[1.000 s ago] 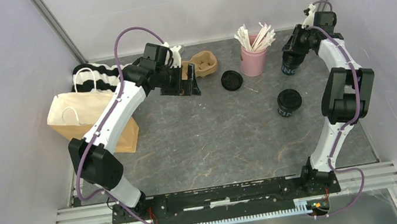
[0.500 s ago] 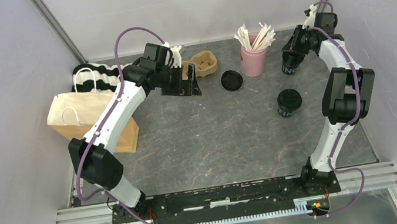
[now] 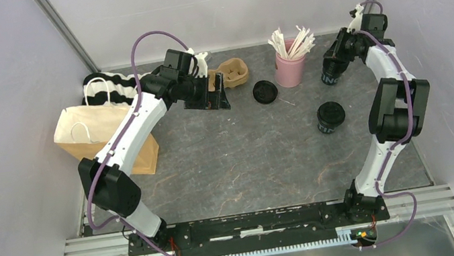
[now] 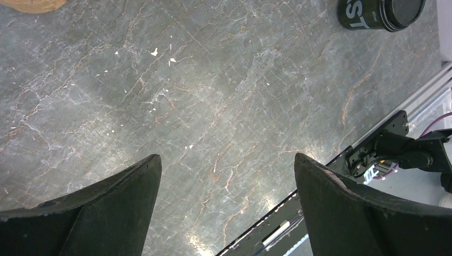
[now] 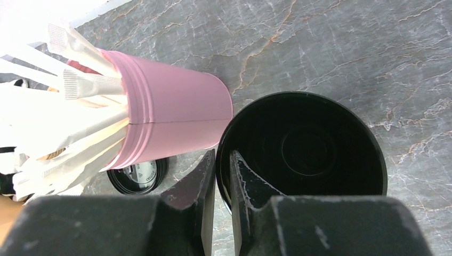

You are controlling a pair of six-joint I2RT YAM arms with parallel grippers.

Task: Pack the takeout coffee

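The right gripper (image 5: 222, 156) is clamped on the rim of a lidless black cup (image 5: 304, 152) at the far right of the grey stone-patterned table (image 3: 242, 159), 1 finger inside the cup wall and 1 outside it. The cup, empty and dark inside, is just beside a pink cup (image 5: 170, 114) crammed with white paper-wrapped sticks (image 5: 48, 112); whether the 2 cups touch cannot be told. A loose black lid (image 5: 136, 173) lies flat on the table on the pink cup's other side.

The 2nd takeout coffee, a lidded black cup (image 3: 330, 116) with pale lettering, stands upright nearer the arm bases, well apart from the held cup and from both grippers.

Across the table, the left gripper (image 3: 214, 97) hangs with its jaws spread wide and nothing between them; in the wrist view only bare tabletop shows between its 2 fingers (image 4: 106, 208). It is just beside a brown pulp carrier tray (image 3: 234, 72) with 2 holes, both unfilled. A brown paper bag (image 3: 100, 137) with white handles stands at the left edge, with a black-and-white striped cloth (image 3: 110, 83) behind it.
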